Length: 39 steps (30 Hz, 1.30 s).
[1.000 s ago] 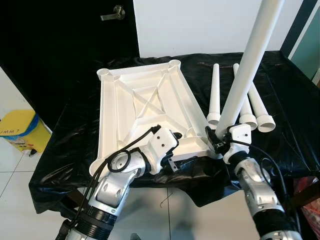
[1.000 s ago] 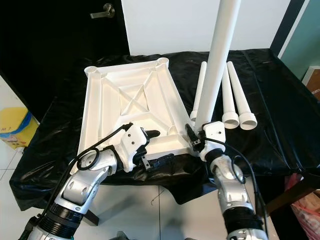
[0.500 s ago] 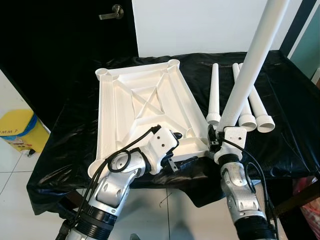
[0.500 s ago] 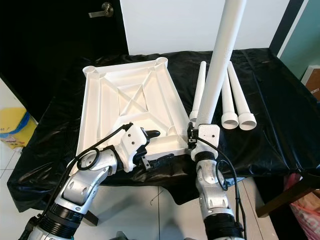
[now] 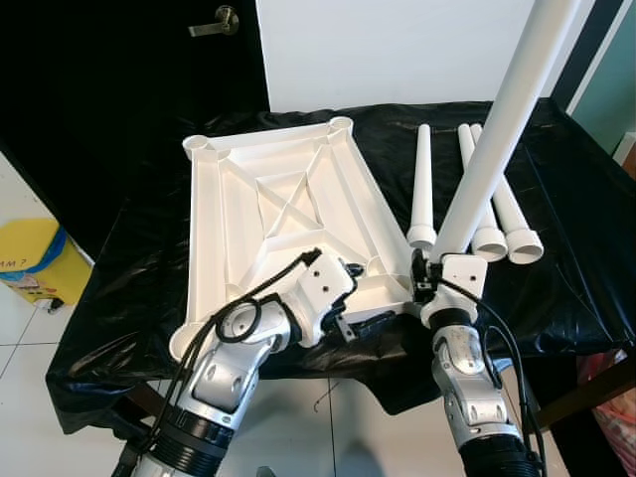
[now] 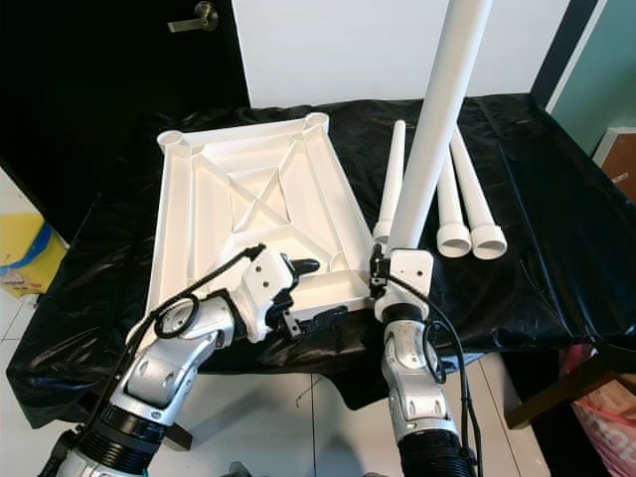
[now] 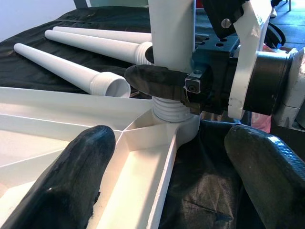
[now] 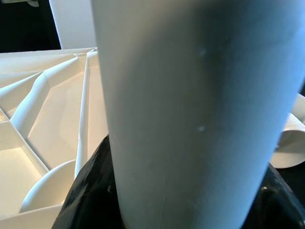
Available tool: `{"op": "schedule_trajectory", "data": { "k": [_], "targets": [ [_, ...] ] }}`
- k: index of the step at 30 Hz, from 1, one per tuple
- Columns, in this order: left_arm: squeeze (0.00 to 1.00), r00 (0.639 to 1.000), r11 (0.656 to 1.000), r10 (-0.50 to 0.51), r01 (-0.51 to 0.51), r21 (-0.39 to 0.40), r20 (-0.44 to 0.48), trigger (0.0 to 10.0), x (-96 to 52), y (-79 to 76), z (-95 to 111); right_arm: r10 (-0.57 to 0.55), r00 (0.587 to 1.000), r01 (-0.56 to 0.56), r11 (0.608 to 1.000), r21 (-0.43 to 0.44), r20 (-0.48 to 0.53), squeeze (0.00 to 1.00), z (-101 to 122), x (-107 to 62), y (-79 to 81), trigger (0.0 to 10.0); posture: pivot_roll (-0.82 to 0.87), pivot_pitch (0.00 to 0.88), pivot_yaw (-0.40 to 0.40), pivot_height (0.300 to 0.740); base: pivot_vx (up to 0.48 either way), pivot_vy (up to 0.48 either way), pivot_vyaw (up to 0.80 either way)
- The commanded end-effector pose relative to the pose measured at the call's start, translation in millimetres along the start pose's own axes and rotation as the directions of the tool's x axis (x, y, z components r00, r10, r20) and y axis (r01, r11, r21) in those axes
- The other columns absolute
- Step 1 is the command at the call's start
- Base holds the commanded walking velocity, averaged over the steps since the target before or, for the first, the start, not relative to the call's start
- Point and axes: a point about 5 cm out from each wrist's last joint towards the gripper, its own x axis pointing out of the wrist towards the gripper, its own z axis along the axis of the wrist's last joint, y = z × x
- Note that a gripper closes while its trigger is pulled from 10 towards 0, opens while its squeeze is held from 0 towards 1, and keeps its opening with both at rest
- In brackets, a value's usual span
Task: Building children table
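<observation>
While the right gripper is clamped low on the white leg, its threaded end sits in the tabletop's 5 o'clock corner socket. Looks like light, stiff, slick plastic, so gripping near the base makes sense. Left gripper spread open at 6 o'clock edge.

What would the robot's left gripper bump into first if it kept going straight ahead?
Probably the upright table leg at the tabletop's corner socket, held by the right gripper. The open left gripper points right at it, though depth is hard to judge.
</observation>
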Motion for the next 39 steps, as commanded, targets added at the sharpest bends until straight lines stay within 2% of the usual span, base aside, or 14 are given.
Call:
{"op": "schedule_trajectory", "data": {
  "k": [1, 10, 11, 15, 19, 26, 27, 31, 39],
  "targets": [
    [0.0, 0.999, 0.999, 0.035, -0.035, -0.015, -0.013, 10.0, 1.4, 0.3, -2.9, -0.008, 0.994, 0.006, 1.0, -0.012, -0.112, 0.0, -21.1, -8.0, -4.5, 10.0, -0.02, 0.043, 0.029, 0.74, 0.0, 0.0, 0.0],
    [0.0, 0.999, 0.999, 0.041, -0.041, -0.016, -0.01, 10.0, 1.5, 0.6, -2.6, 0.002, 0.996, -0.004, 1.0, -0.024, -0.093, 0.0, -17.5, -6.5, -4.4, 10.0, -0.02, 0.041, 0.026, 0.74, 0.0, 0.0, 0.0],
    [0.0, 0.999, 0.999, 0.041, -0.041, -0.017, -0.01, 10.0, 1.5, 0.6, -2.5, 0.015, 0.996, -0.017, 1.0, -0.021, -0.086, 1.0, -16.3, -6.2, -4.6, 10.0, -0.02, 0.042, 0.026, 0.74, 0.0, 0.0, 0.0],
    [0.0, 0.999, 0.999, 0.04, -0.04, -0.017, -0.009, 10.0, 1.7, 0.5, -2.3, 0.031, 0.997, -0.032, 0.999, -0.019, -0.072, 1.0, -14.1, -5.8, -5.4, 10.0, -0.02, 0.043, 0.026, 0.74, 0.0, 0.0, 0.0],
    [0.0, 0.999, 0.999, 0.037, -0.037, -0.015, -0.007, 10.0, 2.6, 0.2, -1.8, 0.071, 0.997, -0.071, 0.997, -0.011, -0.02, 1.0, -6.2, -5.7, -12.8, 10.0, -0.03, 0.042, 0.027, 0.74, 0.0, 0.0, 0.0],
    [0.0, 0.999, 0.999, 0.036, -0.036, -0.015, -0.006, 10.0, 3.4, 0.1, -1.5, 0.102, 0.995, -0.102, 0.995, -0.021, -0.016, 1.0, -5.0, -6.6, -18.5, 10.0, -0.03, 0.041, 0.027, 0.74, 0.0, 0.0, 0.0],
    [0.0, 0.999, 0.999, 0.035, -0.035, -0.015, -0.006, 10.0, 3.8, 0.0, -1.4, 0.146, 0.989, -0.147, 0.989, -0.027, -0.014, 0.0, -4.6, -6.9, -21.3, 10.0, -0.03, 0.041, 0.026, 0.74, 0.0, 0.0, 0.0],
    [0.0, 1.0, 0.999, 0.031, -0.031, -0.018, -0.004, 10.0, 4.5, -0.3, -1.2, 0.27, 0.963, -0.27, 0.962, -0.039, -0.005, 0.0, -1.6, -6.6, -26.7, 10.0, -0.04, 0.041, 0.027, 0.74, 0.0, 0.0, 0.0],
    [0.0, 1.0, 1.0, 0.026, -0.026, -0.017, -0.003, 10.0, 4.4, -0.5, -1.1, 0.417, 0.909, -0.415, 0.905, -0.098, 0.006, 0.0, 6.7, 0.5, -31.5, 10.0, -0.04, 0.04, 0.031, 0.74, 0.0, 0.0, 0.0]
  ]
}}
